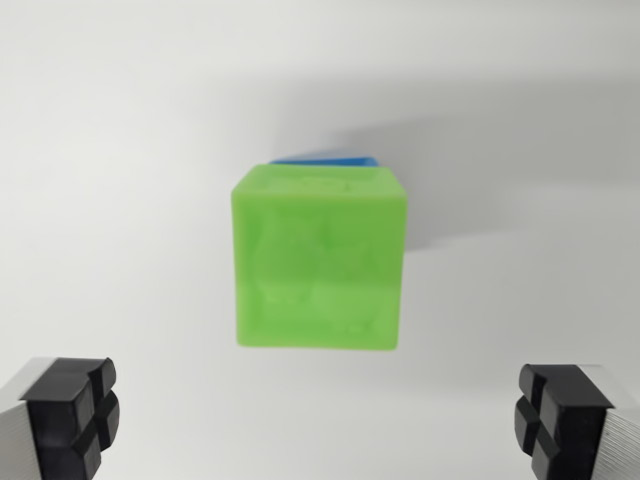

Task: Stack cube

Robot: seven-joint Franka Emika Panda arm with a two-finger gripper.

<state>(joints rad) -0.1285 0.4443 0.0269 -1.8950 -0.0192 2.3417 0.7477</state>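
A translucent green cube [320, 258] fills the middle of the wrist view, seen from above and slightly blurred. A thin strip of a blue cube [325, 159] peeks out beyond its far edge, so the green cube appears to sit on top of the blue one. My gripper [318, 420] is open, its two black padded fingers [72, 412] at the bottom corners of the view, far apart. Nothing lies between them, and both stand clear of the green cube, nearer the camera than it is.
A plain white tabletop [120, 150] surrounds the cubes. A soft grey shadow [470, 180] falls to the wrist view's right behind the stack.
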